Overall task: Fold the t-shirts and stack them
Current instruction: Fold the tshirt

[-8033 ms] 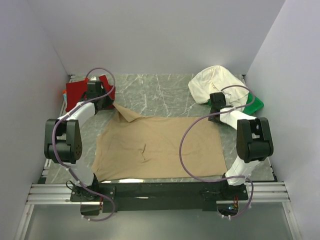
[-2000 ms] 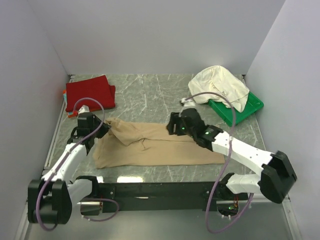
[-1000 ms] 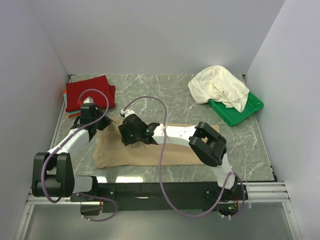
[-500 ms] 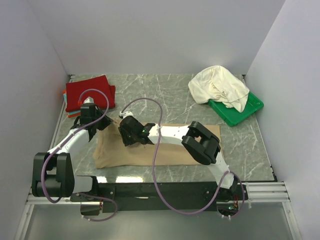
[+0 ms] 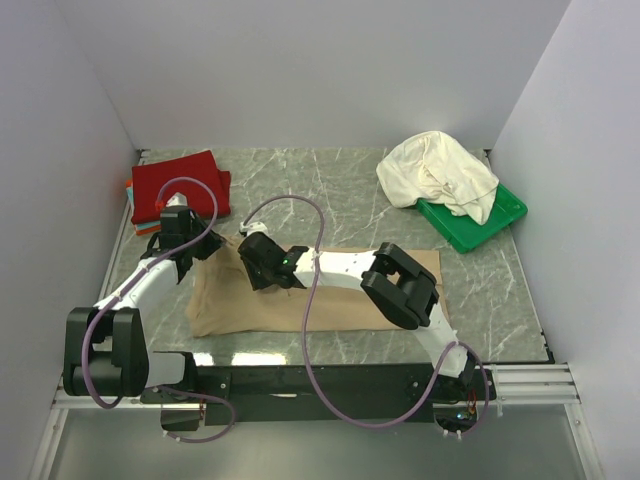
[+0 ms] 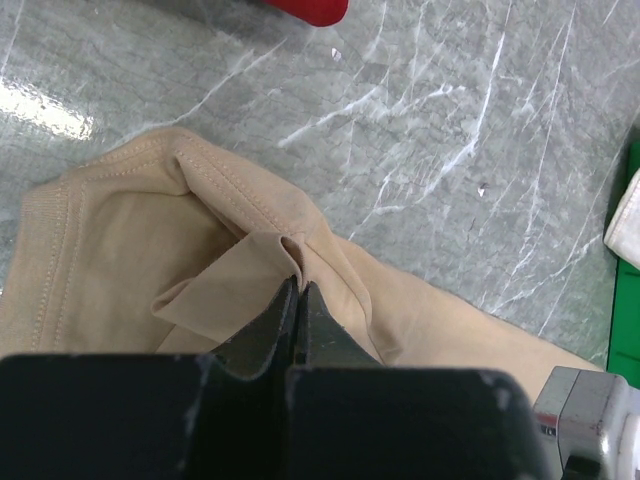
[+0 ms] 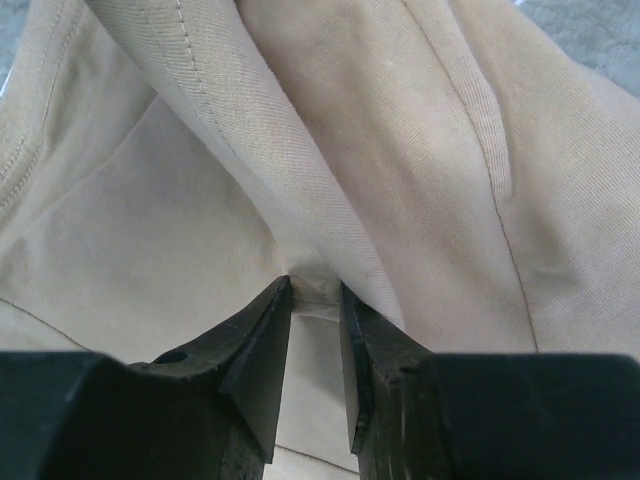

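Observation:
The tan t-shirt (image 5: 340, 300) lies folded into a long band across the near half of the table. My left gripper (image 5: 192, 250) is shut on its upper left corner; in the left wrist view the closed tips (image 6: 298, 285) pinch a fold of tan cloth (image 6: 120, 260). My right arm reaches across the shirt to the left. The right gripper (image 5: 250, 268) sits just right of the left one. Its jaws (image 7: 315, 290) stand a narrow gap apart, with a ridge of tan cloth (image 7: 450, 150) between the tips. The red t-shirt (image 5: 180, 185) lies folded at the back left. The cream t-shirt (image 5: 435, 175) is crumpled at the back right.
The cream shirt rests partly on a green tray (image 5: 480, 225), whose edge also shows in the left wrist view (image 6: 628, 270). A thin orange edge (image 5: 130, 190) peeks out under the red shirt. White walls close in the left, back and right sides. Grey marble table (image 5: 300, 190) shows behind the tan shirt.
The right gripper's jaws have narrowed around the ridge of tan cloth and the right arm has reached across to the left. The left gripper and the tan shirt have shifted; the red and cream shirts have stayed put.

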Robot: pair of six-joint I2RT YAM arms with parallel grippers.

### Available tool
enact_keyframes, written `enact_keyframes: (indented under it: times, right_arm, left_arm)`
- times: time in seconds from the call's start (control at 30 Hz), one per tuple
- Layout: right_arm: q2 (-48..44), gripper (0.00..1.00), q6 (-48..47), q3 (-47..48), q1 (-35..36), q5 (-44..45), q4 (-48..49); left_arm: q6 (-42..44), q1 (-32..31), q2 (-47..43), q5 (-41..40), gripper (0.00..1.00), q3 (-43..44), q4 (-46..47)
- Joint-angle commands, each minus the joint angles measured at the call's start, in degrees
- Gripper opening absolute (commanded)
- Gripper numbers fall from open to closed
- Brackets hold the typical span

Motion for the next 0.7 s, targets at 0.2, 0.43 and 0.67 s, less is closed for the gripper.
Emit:
enact_keyframes:
  times: [0.2,0.43,0.67]
  right_arm:
    - [1.6,0.34,1.5,0.4,1.1,0.3,-0.9]
    - [1.9,0.35,1.8,-0.1,1.7,0.4,-0.6]
    - [2.5,0.20,2.0,0.9,1.7,2.6,-2.9]
  left_arm:
    - [0.7,0.3,-1.2,1.4,0.01,0.5,2.3]
    - [1.0,0.3,-1.6,1.0,0.00,0.3,2.1]
    - [1.2,0.3,-2.0,0.8,0.01,0.4,1.6]
